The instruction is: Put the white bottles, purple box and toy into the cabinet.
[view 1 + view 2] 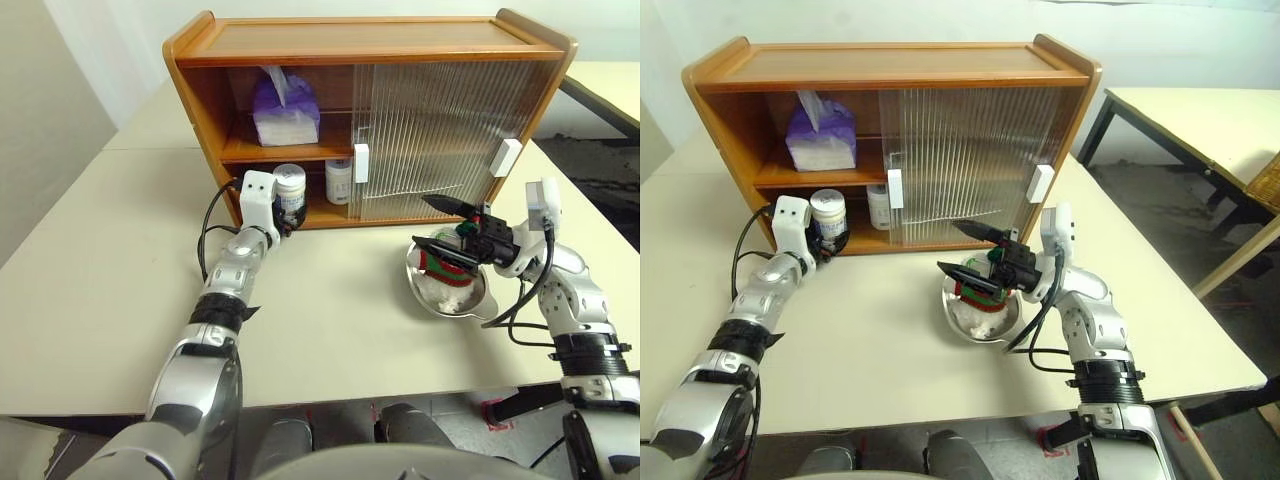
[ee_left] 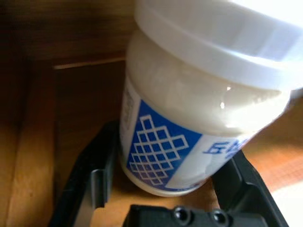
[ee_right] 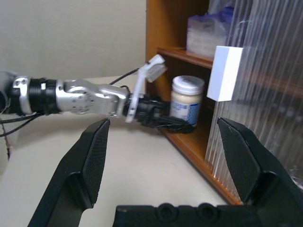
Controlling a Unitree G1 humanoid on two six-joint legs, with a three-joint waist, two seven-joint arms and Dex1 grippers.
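**Second bottle at the lower shelf, toy still to go**

Carrying a white bottle (image 1: 289, 186) in the left gripper (image 1: 285, 215), fingers clamped on either side of its labelled body, right at the open left end of the cabinet (image 1: 370, 40), over the near edge of the lower shelf; other white bottle (image 1: 338, 180) already standing farther right on that shelf, beside the sliding door's white handle (image 1: 361, 163); purple box (image 1: 285, 108) on the upper shelf. Next, by the look of it: setting the bottle down upright, then letting go and backing out. Right gripper (image 1: 975, 250) spread wide and empty, hovering over the toy (image 1: 445, 265) lying in a round metal dish (image 1: 478, 298) on the right. Pale tabletop (image 1: 330, 320); another table (image 1: 1200, 115) far right; white wall behind.
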